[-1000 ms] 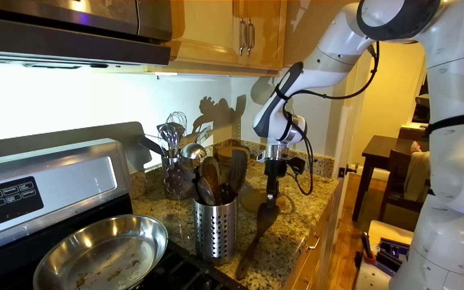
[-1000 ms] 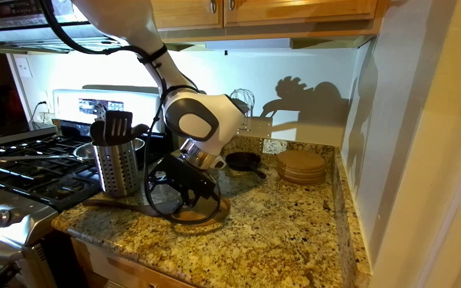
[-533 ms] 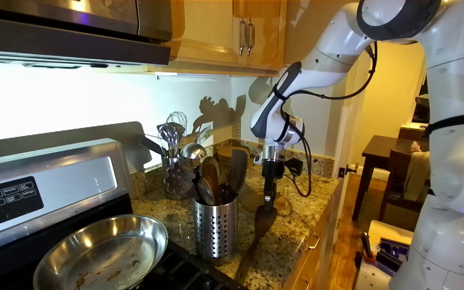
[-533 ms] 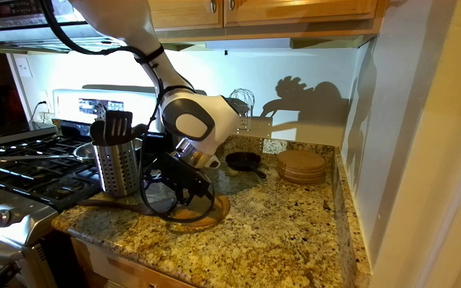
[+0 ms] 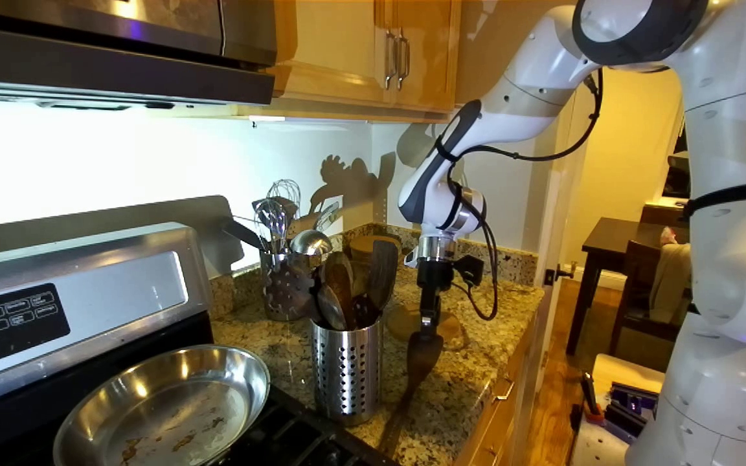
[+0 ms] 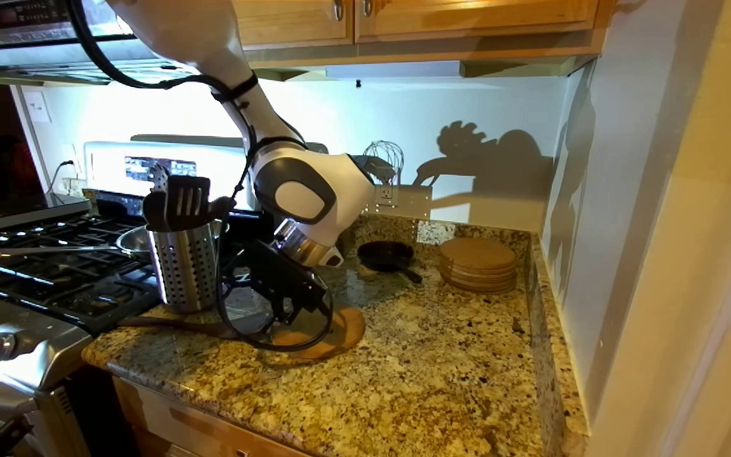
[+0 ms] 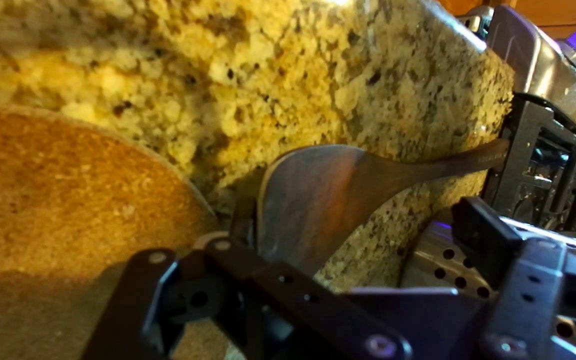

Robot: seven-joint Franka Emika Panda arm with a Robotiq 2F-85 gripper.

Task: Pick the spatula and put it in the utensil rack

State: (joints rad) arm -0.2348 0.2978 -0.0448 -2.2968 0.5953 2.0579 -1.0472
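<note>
The hand is spread, one finger just beside the head of the spatula, which lies on the bench, in an exterior view near side of the utensil rack. I'd square up across the slim neck before closing.
</note>
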